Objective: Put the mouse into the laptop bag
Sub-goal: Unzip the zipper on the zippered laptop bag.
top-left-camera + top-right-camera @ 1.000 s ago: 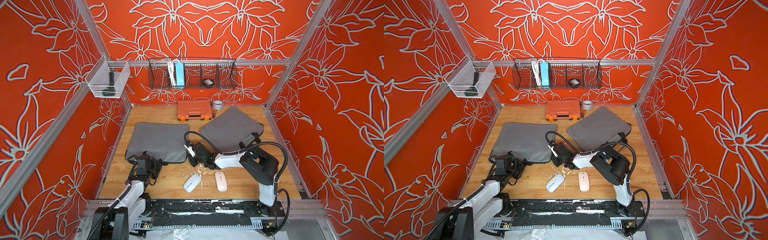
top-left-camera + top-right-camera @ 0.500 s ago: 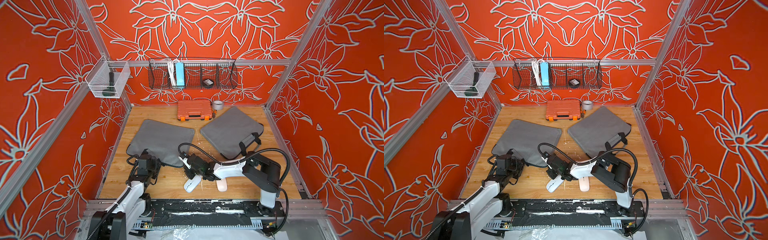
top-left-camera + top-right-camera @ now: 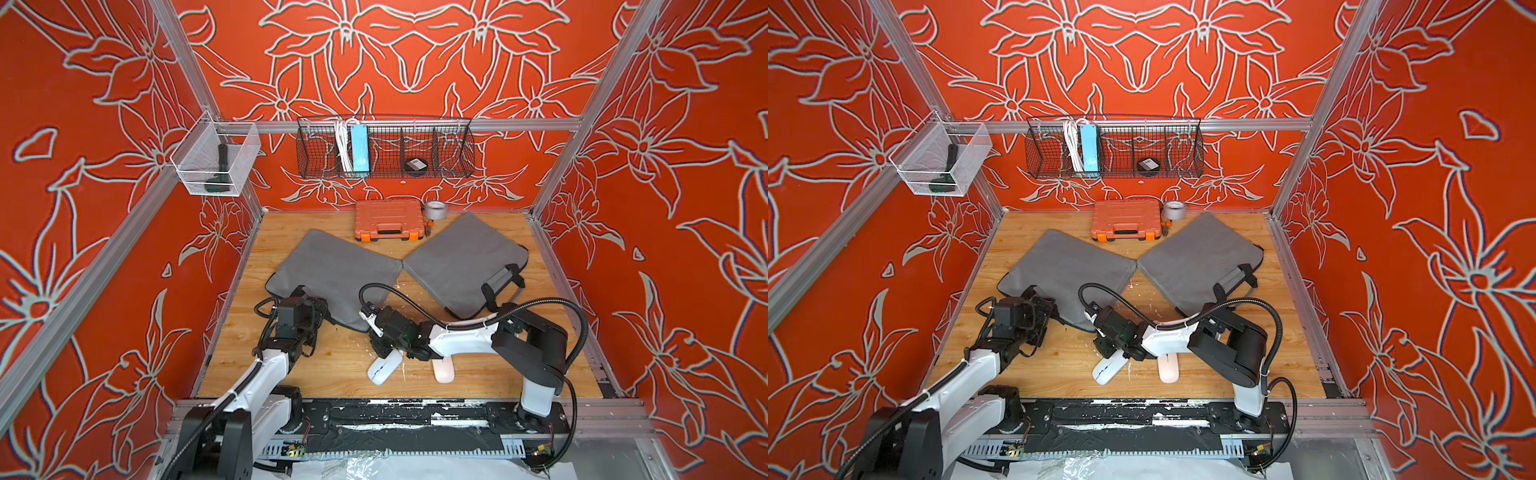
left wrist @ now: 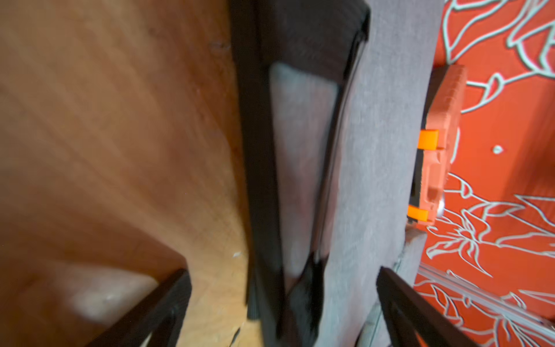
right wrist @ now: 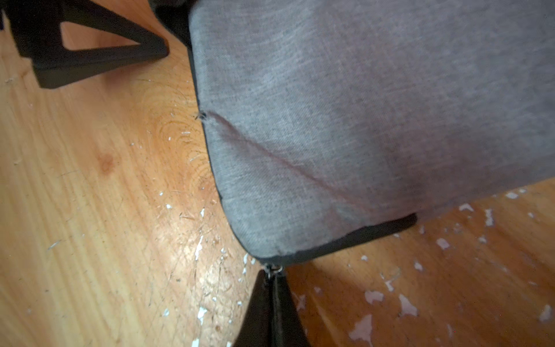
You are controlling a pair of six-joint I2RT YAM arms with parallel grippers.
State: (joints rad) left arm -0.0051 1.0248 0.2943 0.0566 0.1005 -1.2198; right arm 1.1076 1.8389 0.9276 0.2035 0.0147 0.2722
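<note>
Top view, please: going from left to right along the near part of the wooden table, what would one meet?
Left end effector → white mouse → pink mouse

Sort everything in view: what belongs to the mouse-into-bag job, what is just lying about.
Job: white computer mouse; pale pink computer mouse; left grey fabric laptop bag; right grey fabric laptop bag.
Lying about: orange plastic tool case; grey tape roll; black wire wall basket; white mesh bin.
</note>
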